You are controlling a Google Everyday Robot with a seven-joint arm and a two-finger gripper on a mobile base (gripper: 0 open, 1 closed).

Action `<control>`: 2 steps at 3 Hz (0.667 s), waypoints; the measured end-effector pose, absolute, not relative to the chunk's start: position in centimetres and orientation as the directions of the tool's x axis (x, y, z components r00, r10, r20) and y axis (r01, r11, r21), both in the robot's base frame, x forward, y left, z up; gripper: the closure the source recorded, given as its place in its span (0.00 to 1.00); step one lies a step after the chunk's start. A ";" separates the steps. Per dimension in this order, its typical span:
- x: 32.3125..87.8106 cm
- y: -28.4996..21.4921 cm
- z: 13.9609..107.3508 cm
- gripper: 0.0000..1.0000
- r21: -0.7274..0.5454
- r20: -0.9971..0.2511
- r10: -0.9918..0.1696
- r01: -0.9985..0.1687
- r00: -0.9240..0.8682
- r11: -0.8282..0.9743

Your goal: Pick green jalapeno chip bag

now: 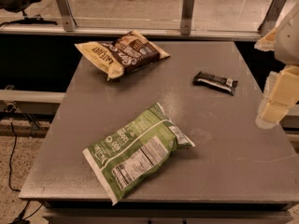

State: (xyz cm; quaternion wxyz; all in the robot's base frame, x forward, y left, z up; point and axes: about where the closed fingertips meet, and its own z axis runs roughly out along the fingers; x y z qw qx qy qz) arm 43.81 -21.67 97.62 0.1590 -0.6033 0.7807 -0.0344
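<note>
Green and crinkly, the green jalapeno chip bag (pixel 138 150) lies flat on the near half of a grey table (pixel 233 143), close to the front edge and a little left of centre. It rests diagonally, one white sealed end towards the front left corner and the other towards the table's middle. Its white nutrition-label panel faces up.

Well apart from it, near the back left of the table, lies a cream-and-brown chip bag (pixel 122 52). A small dark candy bar (pixel 215 82) lies towards the back right. Neither touches the green bag.

The robot's pale gripper (pixel 273 101) hangs at the right edge of the view, above the table's right side and far from the bag. It has hold of nothing on the table; how far it is open cannot be told.

The task appears to be at its start, the approach not yet made. The next move probably calls for travelling left and towards the front edge, then descending over the bag's middle. Lining the grip across the bag's narrower width would likely help, as the slack, air-filled film may slide or crumple.
</note>
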 end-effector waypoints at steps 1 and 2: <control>43.8 -21.7 97.6 0.00 -0.246 -0.207 -0.953 -0.931 -0.221 0.270; 43.9 -20.9 97.8 0.00 -0.242 -0.220 -0.955 -0.937 -0.199 0.251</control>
